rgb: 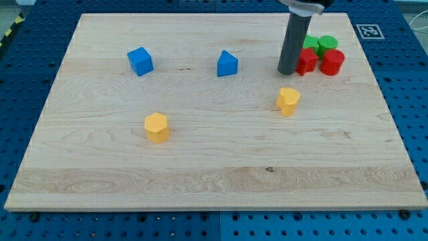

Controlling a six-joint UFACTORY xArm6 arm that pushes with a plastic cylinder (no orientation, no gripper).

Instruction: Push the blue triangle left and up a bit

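Observation:
The blue triangle (227, 63) sits on the wooden board (214, 167), a little above the middle. My tip (287, 72) is the lower end of a dark rod at the view's upper right. It stands well to the right of the blue triangle, apart from it, and right beside the left edge of a red block (307, 61). A blue cube (140, 61) lies further left on the board.
A second red block (332, 62) and two green blocks (327, 44) cluster at the view's upper right, just right of the rod. A yellow heart-like block (288, 100) lies below my tip. A yellow hexagonal block (157, 127) lies at lower left.

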